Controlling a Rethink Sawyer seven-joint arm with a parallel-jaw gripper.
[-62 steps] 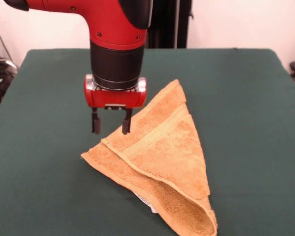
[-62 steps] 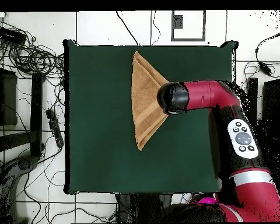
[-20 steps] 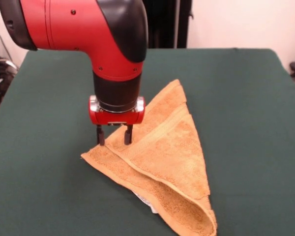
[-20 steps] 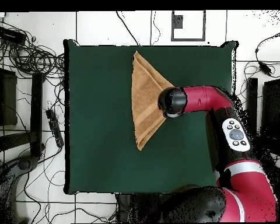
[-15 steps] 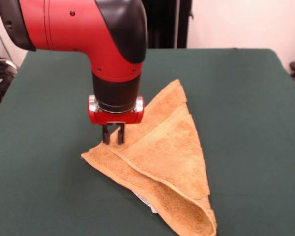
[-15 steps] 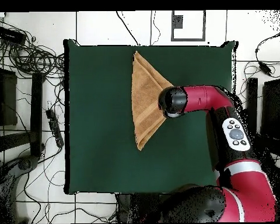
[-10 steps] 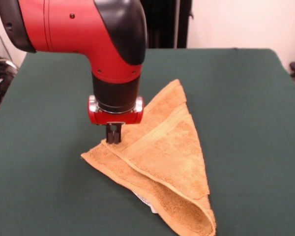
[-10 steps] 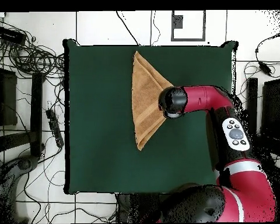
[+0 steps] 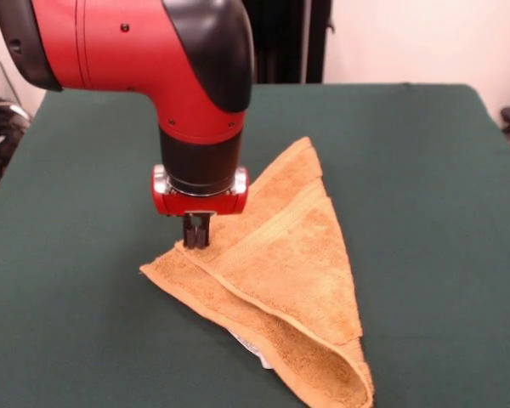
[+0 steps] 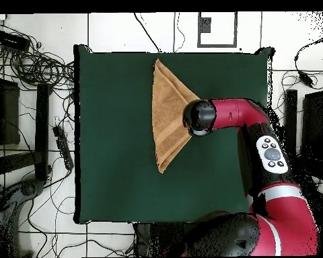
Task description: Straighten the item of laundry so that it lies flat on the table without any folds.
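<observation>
An orange-tan towel (image 9: 280, 280) is seen folded into a triangle on a dark green table (image 9: 425, 170), lying toward one long edge in the overhead view. The upper layer's corner is beside the gripper (image 9: 197, 238), whose fingers are pressed together on the cloth. A small white tag (image 9: 253, 350) peeks out at the near edge. To unfold well, the corner should be lifted only slightly, then drawn away across the fold line, so the lower layer is not dragged along.

Towel (image 9: 280, 272) folded on table (image 9: 425, 170); gripper (image 9: 196, 235) on its left corner.
</observation>
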